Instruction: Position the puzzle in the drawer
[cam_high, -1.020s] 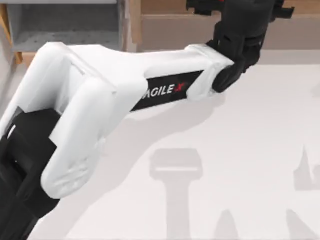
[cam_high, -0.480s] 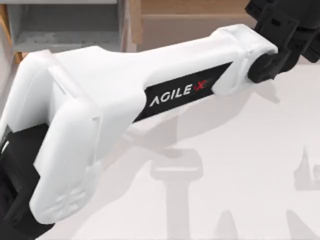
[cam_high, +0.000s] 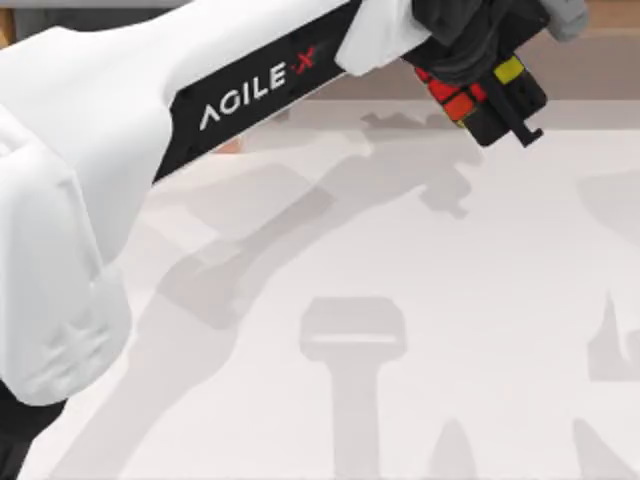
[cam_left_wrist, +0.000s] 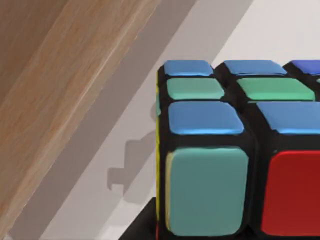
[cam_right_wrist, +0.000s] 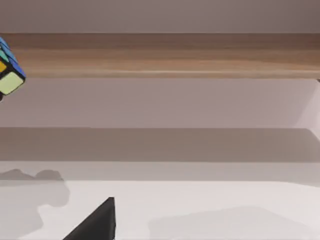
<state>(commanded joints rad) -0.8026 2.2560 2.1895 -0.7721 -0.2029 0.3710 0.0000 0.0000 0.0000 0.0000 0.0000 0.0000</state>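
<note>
1. Pale grey surface (cam_high: 420, 300) is lying bare in the foreground of the top view, carrying only shadows.
2. Reaching across it from the left, the white left arm (cam_high: 130, 150) is carrying the load toward the far edge.
3. At its tip the left hand (cam_high: 478, 75) is pinching the puzzle (cam_high: 480, 95), which is hanging clear above the surface; the wrist view is showing the cube close up with a wooden shelf (cam_left_wrist: 55, 95) just beside it.
4. Judging by this, the carrying step is under way; the next move calls for swinging left toward the drawer, then lowering inside before letting go.
5. Farther off, the right hand's own state I cannot tell.
</note>
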